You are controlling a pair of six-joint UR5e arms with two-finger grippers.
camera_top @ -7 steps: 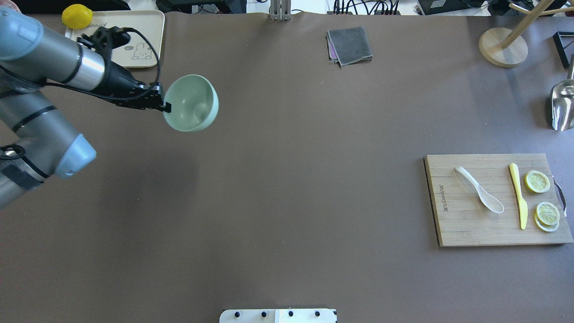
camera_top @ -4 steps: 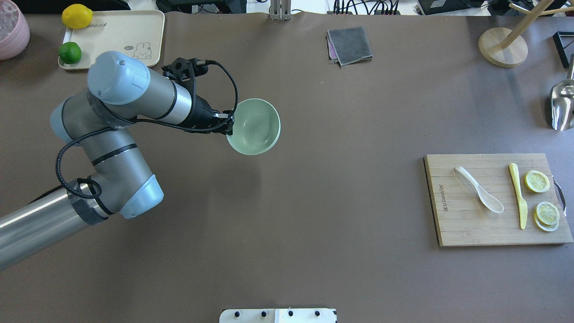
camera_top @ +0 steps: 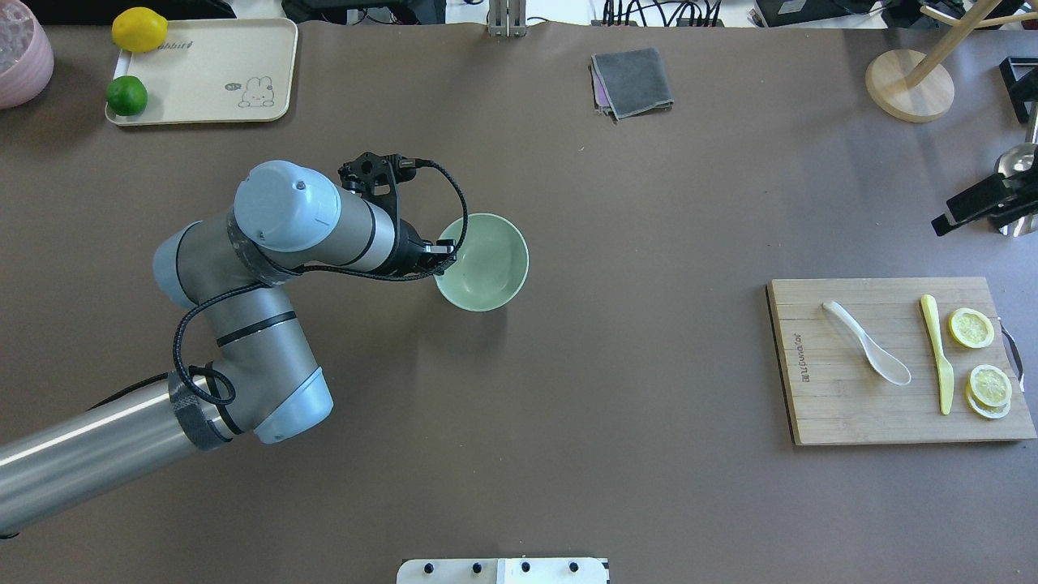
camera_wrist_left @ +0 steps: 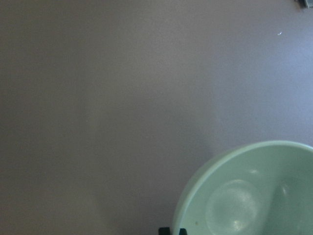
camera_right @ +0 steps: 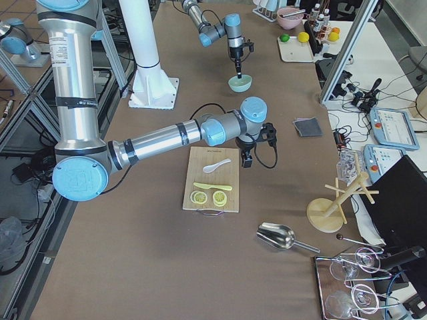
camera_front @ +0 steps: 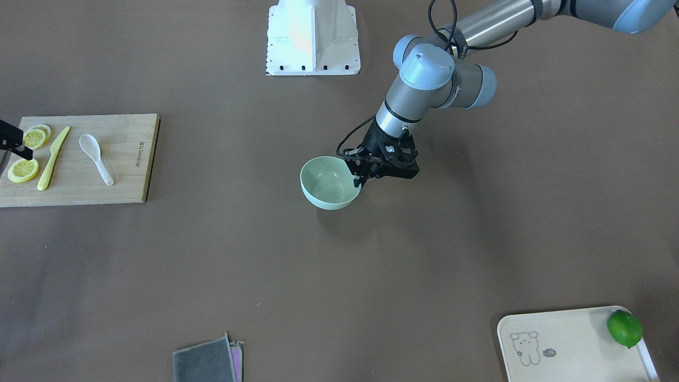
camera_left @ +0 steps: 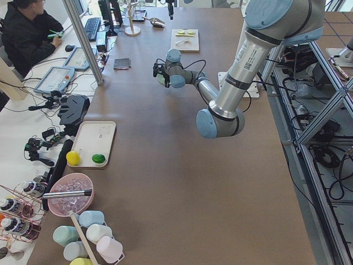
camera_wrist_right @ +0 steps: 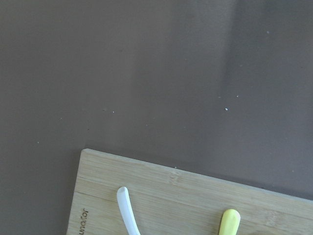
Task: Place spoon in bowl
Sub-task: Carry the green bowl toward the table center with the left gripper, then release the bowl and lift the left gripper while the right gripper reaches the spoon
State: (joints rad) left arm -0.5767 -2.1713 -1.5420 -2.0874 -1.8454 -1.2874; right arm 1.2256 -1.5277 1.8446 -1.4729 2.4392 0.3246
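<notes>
Mid-frame, the left gripper (camera_top: 440,258) clamps the rim of the empty bowl (camera_top: 491,264). The spoon (camera_top: 868,353) lies on the board (camera_top: 835,414), lower right. At the right edge, I cannot tell the right gripper (camera_top: 945,221) state.

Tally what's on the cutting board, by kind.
Spoon: 1
Knife: 1
Lemon slices: 3 (two overlap)
Total on the board: 5

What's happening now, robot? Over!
Left gripper shut on bowl rim. Right gripper near cutting board, jaws unclear. Spoon on board, yellow knife beside it.
</notes>
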